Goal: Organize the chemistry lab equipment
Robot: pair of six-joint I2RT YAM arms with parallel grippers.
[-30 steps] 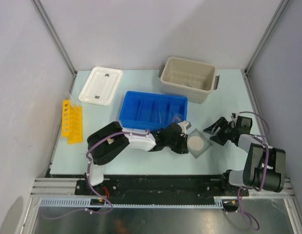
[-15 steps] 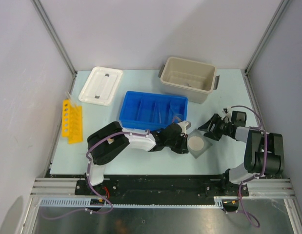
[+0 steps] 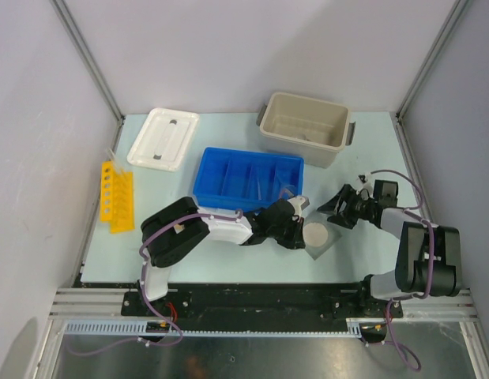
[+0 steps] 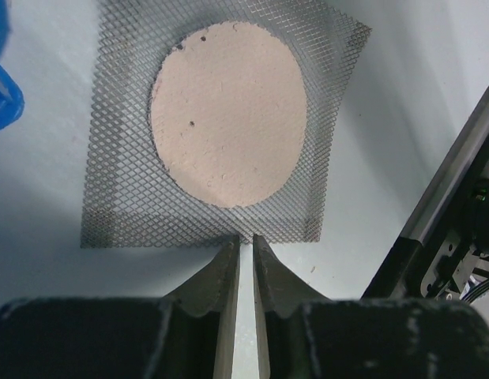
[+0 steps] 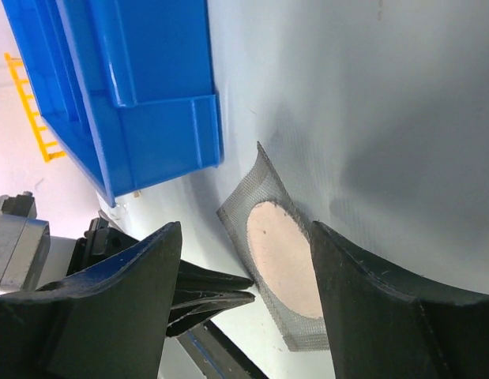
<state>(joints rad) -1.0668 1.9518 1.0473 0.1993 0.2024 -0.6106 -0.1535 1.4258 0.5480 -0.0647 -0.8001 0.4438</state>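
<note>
The grey square mesh with a pale disc [image 3: 317, 235] lies on the table just right of the blue tray's corner. It fills the left wrist view [image 4: 228, 118] and also shows in the right wrist view [image 5: 280, 253]. My left gripper [image 3: 302, 234] [image 4: 244, 238] lies low on the table, its jaws pinched to a thin slit on the mesh's near edge. Its fingers [image 5: 220, 288] meet that edge, which looks slightly raised. My right gripper [image 3: 341, 207] [image 5: 246, 229] is open and empty, just right of the mesh and pointing at it. The other small items are out of view.
The blue divided tray [image 3: 252, 151] [image 5: 133, 79] stands just behind my left gripper. A beige tub [image 3: 303, 99] is at the back right, its white lid [image 3: 163, 138] at the back left. A yellow rack [image 3: 116, 196] lies at the left edge.
My right gripper has moved left and a little back, closer to the mesh. The mesh has shifted slightly toward my left gripper. The left arm has hardly moved.
</note>
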